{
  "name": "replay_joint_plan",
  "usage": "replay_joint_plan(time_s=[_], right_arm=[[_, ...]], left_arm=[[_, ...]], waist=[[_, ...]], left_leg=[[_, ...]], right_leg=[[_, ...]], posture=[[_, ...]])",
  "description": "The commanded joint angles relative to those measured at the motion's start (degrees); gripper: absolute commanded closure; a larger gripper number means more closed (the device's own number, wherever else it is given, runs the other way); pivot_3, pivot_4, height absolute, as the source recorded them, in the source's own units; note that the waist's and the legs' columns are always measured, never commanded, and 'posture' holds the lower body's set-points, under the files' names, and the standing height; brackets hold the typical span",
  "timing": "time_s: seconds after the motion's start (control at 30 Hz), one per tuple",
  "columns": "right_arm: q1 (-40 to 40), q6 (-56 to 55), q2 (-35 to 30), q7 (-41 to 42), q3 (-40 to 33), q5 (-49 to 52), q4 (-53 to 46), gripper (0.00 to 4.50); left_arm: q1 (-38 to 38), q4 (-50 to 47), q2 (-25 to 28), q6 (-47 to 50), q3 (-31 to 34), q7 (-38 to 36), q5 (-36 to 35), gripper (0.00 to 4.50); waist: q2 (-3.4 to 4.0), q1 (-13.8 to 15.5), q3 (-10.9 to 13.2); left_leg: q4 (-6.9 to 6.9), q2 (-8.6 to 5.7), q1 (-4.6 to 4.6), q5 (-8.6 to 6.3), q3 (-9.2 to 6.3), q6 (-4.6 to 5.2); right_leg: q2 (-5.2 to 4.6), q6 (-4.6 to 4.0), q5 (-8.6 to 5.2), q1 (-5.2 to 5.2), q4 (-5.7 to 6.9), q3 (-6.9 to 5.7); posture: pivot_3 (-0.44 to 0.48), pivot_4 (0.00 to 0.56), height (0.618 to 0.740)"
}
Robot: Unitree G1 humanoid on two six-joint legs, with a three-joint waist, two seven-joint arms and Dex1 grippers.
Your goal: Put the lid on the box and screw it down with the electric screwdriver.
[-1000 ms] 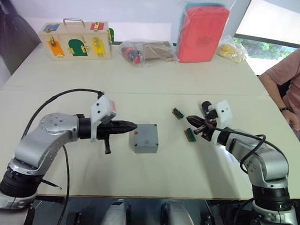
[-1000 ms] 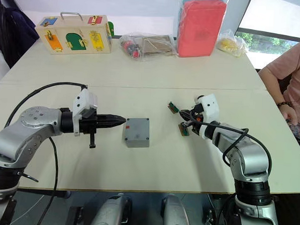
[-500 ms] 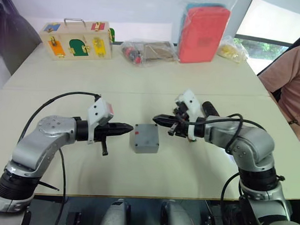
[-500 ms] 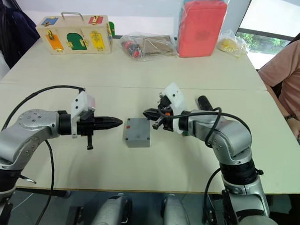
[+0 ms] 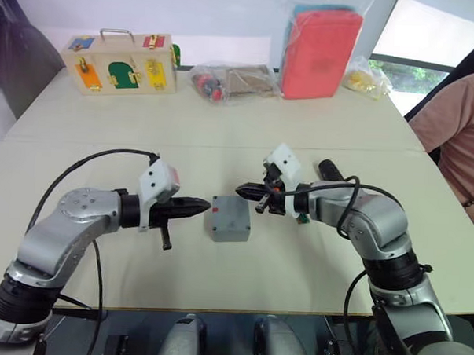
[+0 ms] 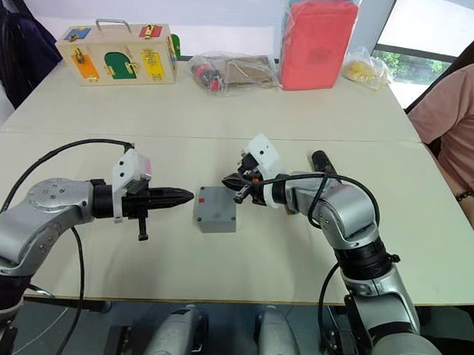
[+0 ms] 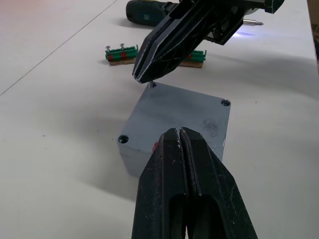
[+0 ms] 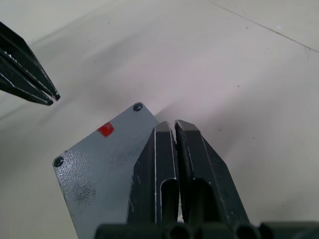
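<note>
The pale surface (image 5: 312, 259) carries, along its far edge, a red padded case (image 5: 321, 51) and a wooden latch box (image 5: 120, 64). Near the middle sits the grey box (image 5: 228, 218) with the lid (image 7: 182, 110) already on it, a red mark on one side. The left end effector (image 5: 203, 205), fingers clenched together, points at the box from just beside it; the right end effector (image 5: 243, 192), also clenched, hovers over its far corner. The electric screwdriver (image 5: 328, 170) lies behind the right arm, beside green connector pieces (image 7: 121, 54).
</note>
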Motion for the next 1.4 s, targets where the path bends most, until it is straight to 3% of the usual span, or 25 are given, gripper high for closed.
replay_joint_plan(time_s=[0.03, 1.07, 1.17, 1.3, 1.33, 1.37, 1.4], right_arm=[[-0.1, -1.3, -0.4, 0.9, -0.4, -0.6, -0.8, 4.48], [2.7, -3.5, -0.9, 2.4, 0.7, -4.3, 0.2, 4.48], [2.9, -3.8, -0.9, 2.3, 0.7, -4.9, 0.3, 3.71], [3.1, -3.5, -1.2, 2.7, -0.3, -4.6, -0.8, 2.0], [2.9, -3.1, -1.8, 2.7, -1.0, -4.2, -2.0, 1.79], [2.5, -2.3, -2.3, 2.7, -2.0, -3.7, -3.2, 1.14], [2.2, -1.2, -3.0, 2.5, -3.4, -3.0, -4.7, 1.09]], left_arm=[[0.0, -2.1, 0.6, -0.2, 2.0, 0.3, -0.7, 4.5], [-0.2, -2.2, 0.2, -0.5, 1.2, 0.3, -0.6, 4.5], [-0.4, -2.0, 0.1, -0.6, 1.4, 0.4, -0.7, 4.5], [-1.3, -1.3, -0.1, -0.6, 1.0, 0.2, -0.7, 4.5], [-1.9, -1.0, -0.3, -0.6, 0.8, 0.0, -0.8, 4.5], [-2.2, -0.9, -0.5, -0.5, 0.6, -0.2, -0.9, 4.5], [-2.5, -1.0, -0.6, -0.5, 0.3, -0.4, -1.0, 4.5]], waist=[[0.0, 0.0, 0.0], [0.0, 0.0, 0.0], [0.0, 0.0, 0.0], [0.0, 0.0, 0.0], [0.0, 0.0, 0.0], [0.0, 0.0, 0.0], [0.01, 0.1, 0.0]], left_leg=[[0.0, 0.0, 0.0, 0.0, 0.0, 0.0], [0.0, 0.0, 0.0, 0.0, 0.0, 0.0], [0.0, 0.0, 0.0, 0.0, 0.0, 0.0], [0.0, 0.0, 0.0, 0.0, 0.0, 0.0], [0.0, 0.0, 0.0, 0.0, 0.0, 0.0], [0.0, 0.0, 0.0, 0.0, 0.0, 0.0], [0.0, 0.0, 0.0, 0.0, 0.0, 0.0]], right_leg=[[0.0, 0.0, 0.0, 0.0, 0.0, 0.0], [0.0, 0.0, 0.0, 0.0, 0.0, 0.0], [0.01, 0.0, 0.0, 0.0, 0.0, 0.0], [0.0, 0.0, 0.0, 0.0, 0.0, 0.0], [0.01, 0.0, 0.0, 0.0, 0.0, 0.0], [0.01, 0.0, 0.0, 0.0, 0.0, 0.0], [0.0, 0.0, 0.0, 0.0, 0.0, 0.0]], posture=[[0.0, 0.15, 0.73], [0.0, 0.15, 0.73], [0.0, 0.15, 0.73], [0.0, 0.15, 0.73], [0.0, 0.15, 0.73], [0.0, 0.15, 0.73], [0.0, 0.15, 0.73]])
